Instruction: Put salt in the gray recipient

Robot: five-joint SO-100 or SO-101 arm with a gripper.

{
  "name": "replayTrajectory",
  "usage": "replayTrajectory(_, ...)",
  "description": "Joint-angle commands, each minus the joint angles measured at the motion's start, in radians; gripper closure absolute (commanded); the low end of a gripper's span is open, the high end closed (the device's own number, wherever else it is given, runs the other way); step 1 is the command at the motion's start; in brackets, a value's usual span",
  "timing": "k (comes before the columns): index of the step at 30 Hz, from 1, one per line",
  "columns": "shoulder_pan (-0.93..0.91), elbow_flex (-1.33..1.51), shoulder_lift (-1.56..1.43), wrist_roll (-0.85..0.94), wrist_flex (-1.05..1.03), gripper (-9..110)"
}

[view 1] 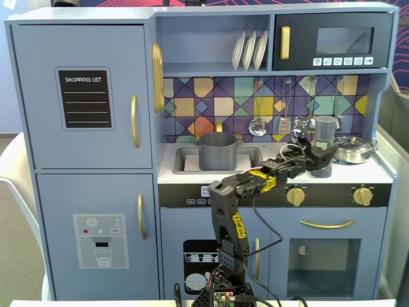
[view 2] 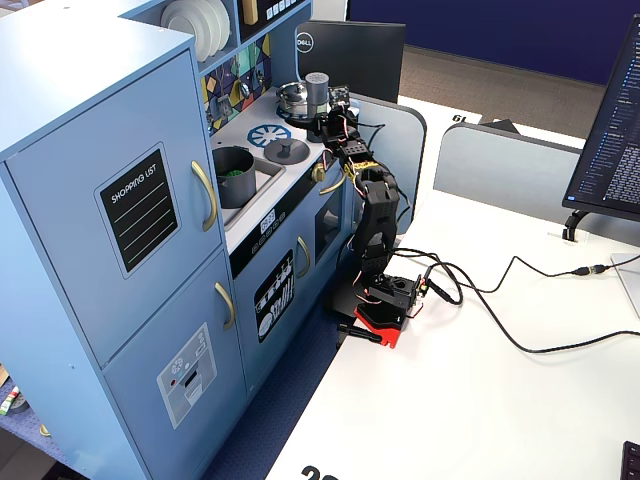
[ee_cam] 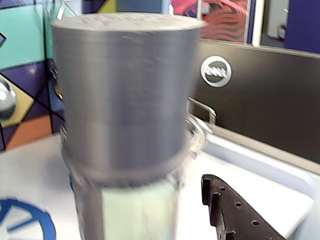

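One wrist view alone shows the salt [ee_cam: 122, 100] blurred, close beside one gripper [ee_cam: 210, 220] finger; grip unclear.

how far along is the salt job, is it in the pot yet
Not yet. Done: the arm has reached the salt on the right of the counter. In hand: the gripper is at the shaker's middle, and its top fills the wrist view; whether it is clamped is unclear. Left: lift it, carry it left and put it into the gray recipient standing in the sink.
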State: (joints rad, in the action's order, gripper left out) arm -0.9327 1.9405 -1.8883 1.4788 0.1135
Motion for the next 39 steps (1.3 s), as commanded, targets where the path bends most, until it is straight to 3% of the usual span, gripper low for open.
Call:
replayTrajectory(1, -0.029, 0.077, -0.221, 0.035, -0.051, 18)
replayTrajectory(7, -0.009, 0.252, -0.528, 0.058, -0.236, 18)
replayTrajectory(12, 0.109, 0.295, -0.805, 0.011, -0.707, 22)
replayTrajectory(13, 0.146, 0.293, -0.854, 0.052, -0.834, 36)
replayTrajectory(16, 0.304, 0.302, -0.988, 0.031, -1.072, 96)
replayTrajectory(17, 0.367, 0.310, -1.032, -0.023, -1.123, 101)
replayTrajectory(24, 0.716, 0.479, -1.158, 0.057, -1.399, 101)
replayTrajectory(34, 0.893, 1.126, -1.170, 0.043, -0.959, 101)
replayTrajectory(39, 0.957, 1.175, -1.272, -0.043, -1.193, 101)
